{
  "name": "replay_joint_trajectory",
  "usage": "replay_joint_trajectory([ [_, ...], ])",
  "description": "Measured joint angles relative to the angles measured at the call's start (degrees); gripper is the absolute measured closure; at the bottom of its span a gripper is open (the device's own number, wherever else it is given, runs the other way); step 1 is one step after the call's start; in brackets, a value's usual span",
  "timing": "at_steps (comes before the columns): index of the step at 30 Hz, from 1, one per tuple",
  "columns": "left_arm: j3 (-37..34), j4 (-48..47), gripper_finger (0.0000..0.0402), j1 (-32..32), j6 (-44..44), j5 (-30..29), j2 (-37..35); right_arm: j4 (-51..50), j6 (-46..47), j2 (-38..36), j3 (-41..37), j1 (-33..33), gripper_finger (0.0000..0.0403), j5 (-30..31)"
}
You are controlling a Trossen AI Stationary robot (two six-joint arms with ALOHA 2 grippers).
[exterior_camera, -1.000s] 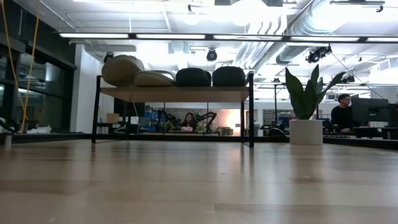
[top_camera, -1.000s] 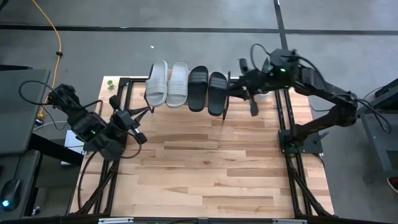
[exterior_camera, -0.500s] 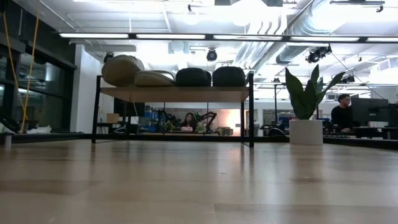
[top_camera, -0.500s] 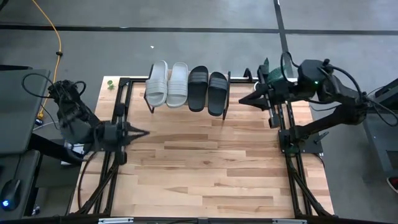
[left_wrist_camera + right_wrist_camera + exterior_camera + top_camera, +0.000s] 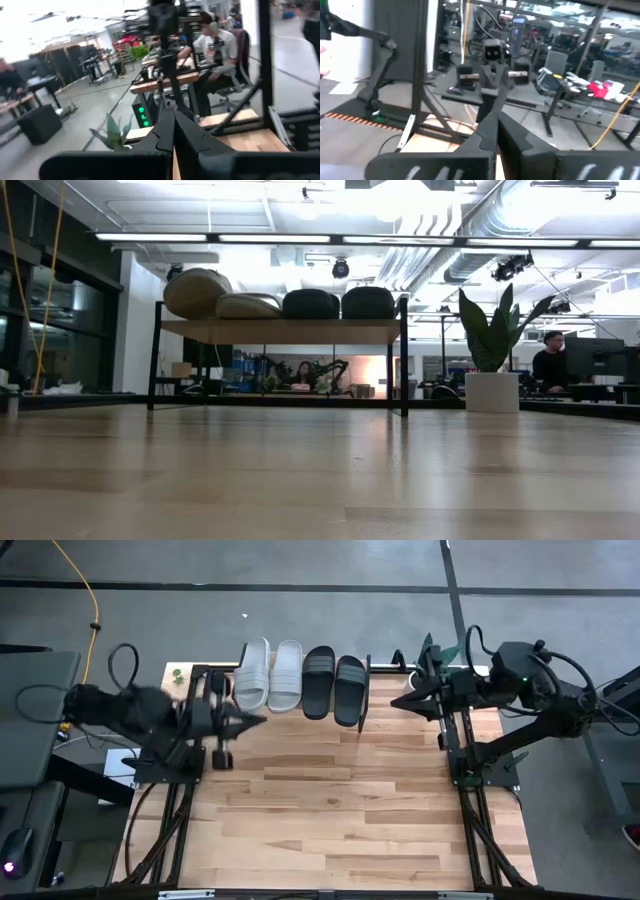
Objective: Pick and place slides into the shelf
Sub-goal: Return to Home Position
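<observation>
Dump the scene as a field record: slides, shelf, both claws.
light grey slides: two, side by side on the left half of the shelf
black slides: two, side by side on the shelf's right half
slides off shelf: none seen
left claw: shut, holding nothing, over the table by the shelf's left end
right claw: shut, holding nothing, just right of the shelf

Looks like an open-plan robotics lab: exposed ceiling ducts (image 5: 440,250), strip lights (image 5: 300,238), a person (image 5: 548,365) at a monitor (image 5: 597,358), potted plant (image 5: 490,330), grey concrete floor (image 5: 300,610).
</observation>
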Motion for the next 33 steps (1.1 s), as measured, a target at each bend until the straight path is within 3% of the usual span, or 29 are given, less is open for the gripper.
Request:
replay_joint_trajectory([
  [9, 3.93, 0.79, 0.0402, 19.80, -7.24, 22.37, 3.10, 6.18, -0.55, 0.96, 0.09, -1.40, 0.0403, 3.65],
  [16, 10.33, 1.42, 0.0402, 25.92, -11.18, 29.98, 8.75, 6.69, 1.84, 3.89, 0.07, -7.07, 0.0403, -0.29],
  [27, 19.64, -8.55, 0.0402, 25.76, -11.93, 31.74, 12.04, 6.02, 4.04, 5.23, 0.00, -14.57, 0.0403, -9.91],
  [33, 19.67, -17.02, 0.0401, 25.74, -10.09, 27.07, 9.58, 2.57, 3.84, 3.71, 0.02, -15.26, 0.0403, -10.47],
])
